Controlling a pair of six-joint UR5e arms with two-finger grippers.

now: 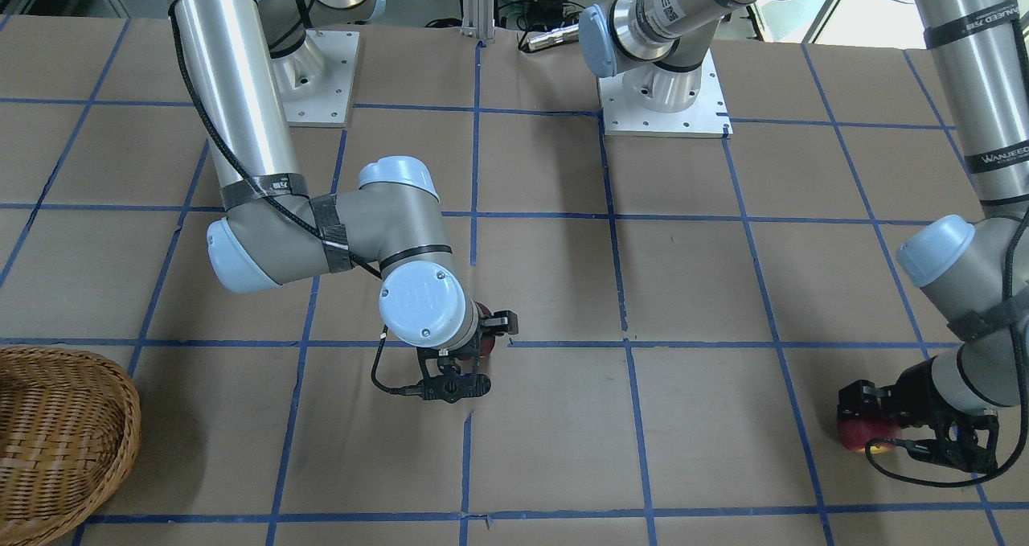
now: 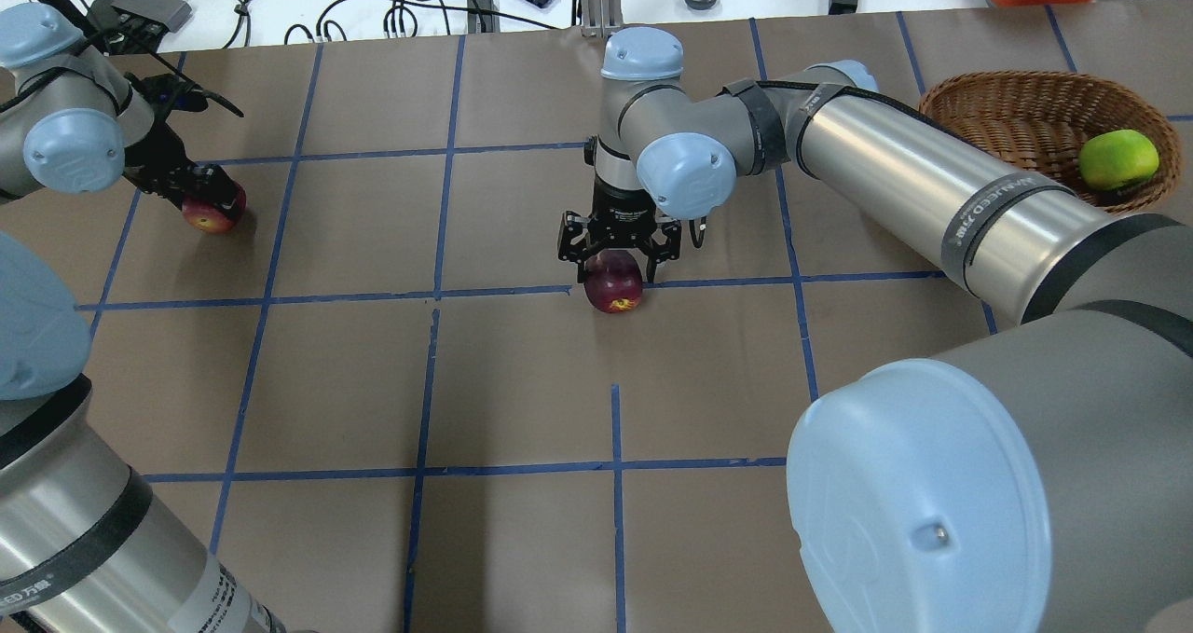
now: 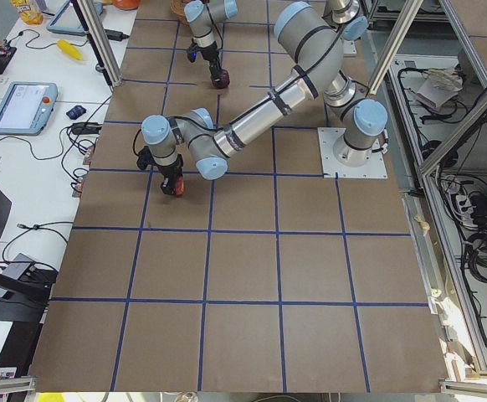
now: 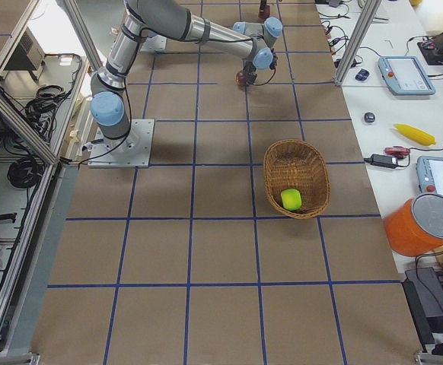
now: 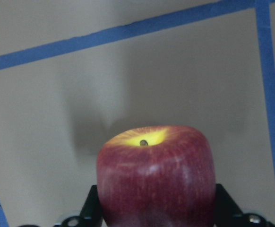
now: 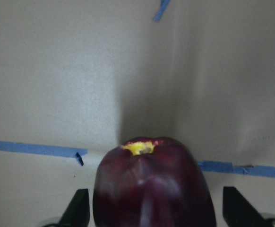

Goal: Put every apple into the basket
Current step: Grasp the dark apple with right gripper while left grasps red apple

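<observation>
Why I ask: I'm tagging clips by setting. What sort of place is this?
Probably a robotics lab: robot arms bolted to a table gridded in blue tape, teach pendants on the side bench, aluminium framing around it.

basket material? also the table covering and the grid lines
Oval light-brown basket: woven wicker or rattan by the look, with visible braided strands and a slight natural sheen.
Brown table covering: probably kraft paper or thin card; it is matte, with faint creases.
Blue grid lines: adhesive tape, likely masking type; the strip ends look torn and do not quite meet.
</observation>
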